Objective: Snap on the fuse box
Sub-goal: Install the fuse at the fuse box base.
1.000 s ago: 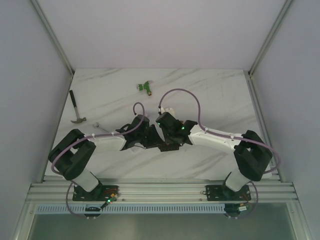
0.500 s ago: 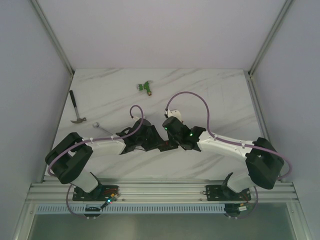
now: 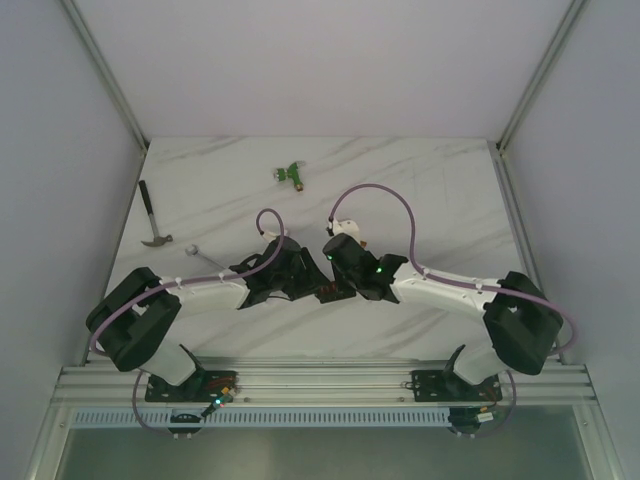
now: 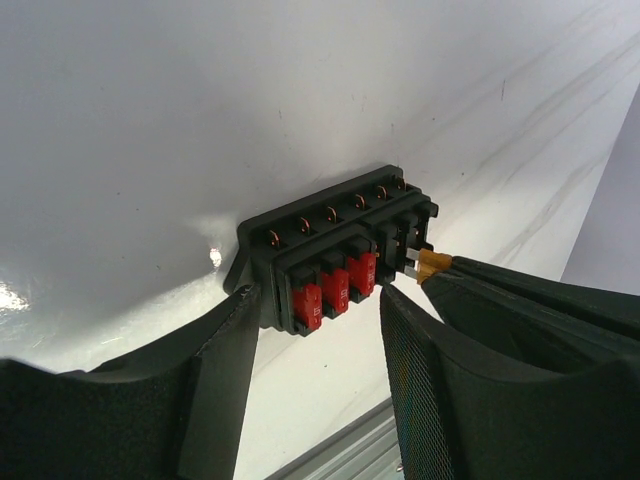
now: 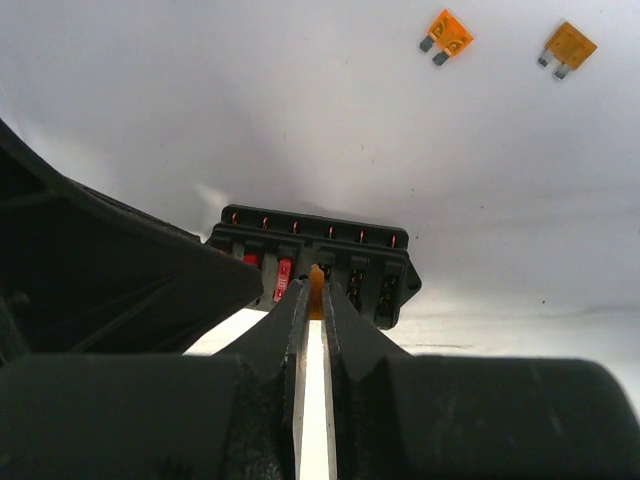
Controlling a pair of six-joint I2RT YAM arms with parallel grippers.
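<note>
The fuse box [image 4: 335, 250] is a black block lying on the white table, with three red fuses at one end and empty slots at the other. It also shows in the right wrist view [image 5: 360, 250] and, mostly hidden, between the two wrists in the top view [image 3: 330, 293]. My left gripper [image 4: 320, 310] is open, its fingertips at the box's near edge on either side of the red fuses. My right gripper [image 5: 313, 290] is shut on a small orange fuse [image 5: 316, 280] and holds it at a middle slot of the box. The orange fuse also shows in the left wrist view [image 4: 432, 264].
Two loose orange fuses [image 5: 446, 36] [image 5: 568, 47] lie beyond the box. A green T-shaped connector [image 3: 291, 174] lies at the back of the table. A small hammer [image 3: 152, 215] lies at the left edge, with a small metal piece [image 3: 195, 250] near the left arm.
The right arm's elbow has swung out to the right and its wrist has turned. Both wrists stay together at the box, shifted slightly.
</note>
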